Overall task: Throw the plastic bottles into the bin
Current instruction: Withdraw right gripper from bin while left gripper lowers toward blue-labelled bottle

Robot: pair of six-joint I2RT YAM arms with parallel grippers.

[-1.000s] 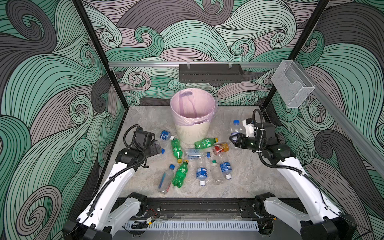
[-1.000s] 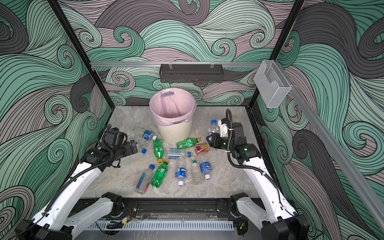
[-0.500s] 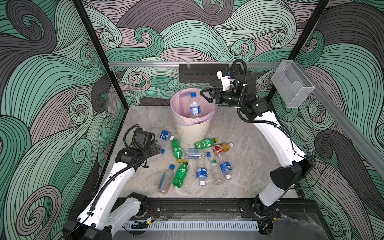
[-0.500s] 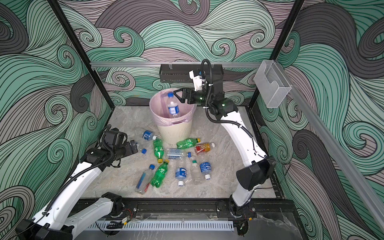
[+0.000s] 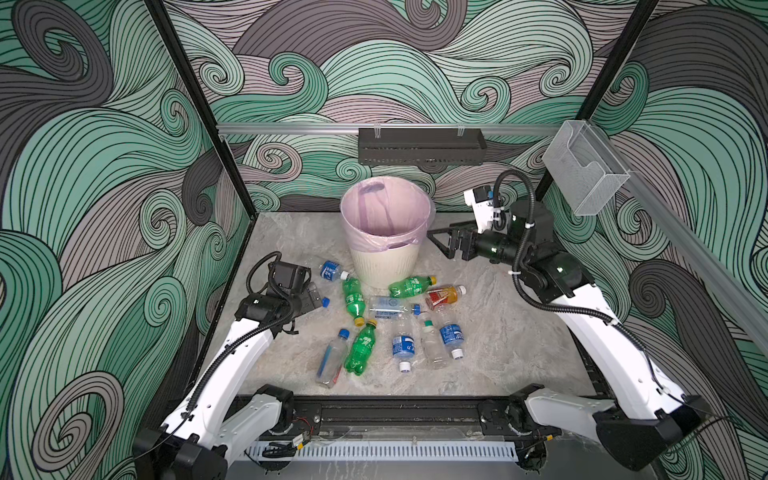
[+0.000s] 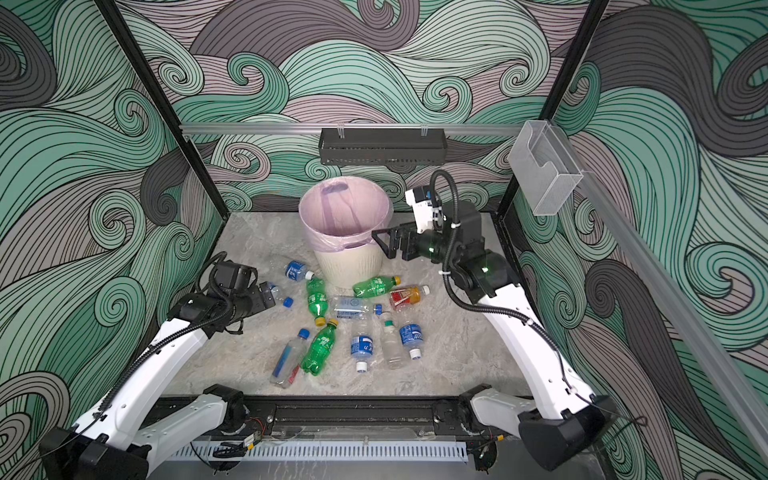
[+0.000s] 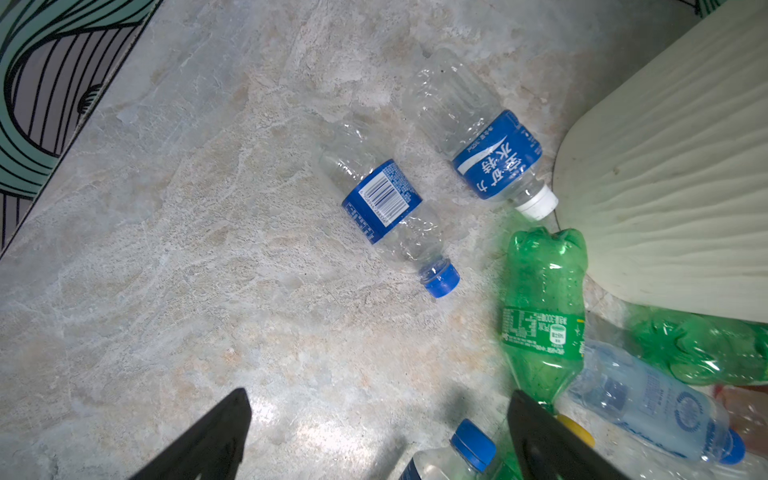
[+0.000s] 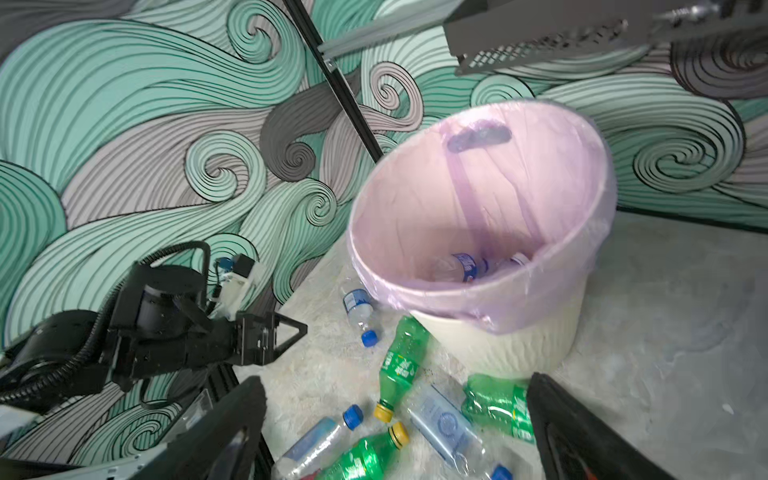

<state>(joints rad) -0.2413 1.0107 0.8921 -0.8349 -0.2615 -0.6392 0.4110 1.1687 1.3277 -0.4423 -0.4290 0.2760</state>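
In both top views the cream ribbed bin (image 5: pixel 384 270), lined with a pink bag, stands at the centre of the frame on the marble floor (image 5: pixel 498 332). The right gripper (image 5: pixel 440 245) hangs just right of the bin's rim, its jaws spread wide and empty. The right wrist view shows clear blue-labelled bottles (image 8: pixel 461 268) lying at the bin's bottom. The other plastic bottles (image 5: pixel 384 305) lie scattered just below the bin: green bottles with yellow caps (image 5: pixel 361 347), clear bottles with blue labels (image 5: pixel 404 345) and one orange-drink bottle (image 5: pixel 442 296). At centre left the left gripper (image 5: pixel 313 297), jaws wide apart and holding nothing, sits low beside a blue-capped clear bottle (image 7: pixel 390 212).
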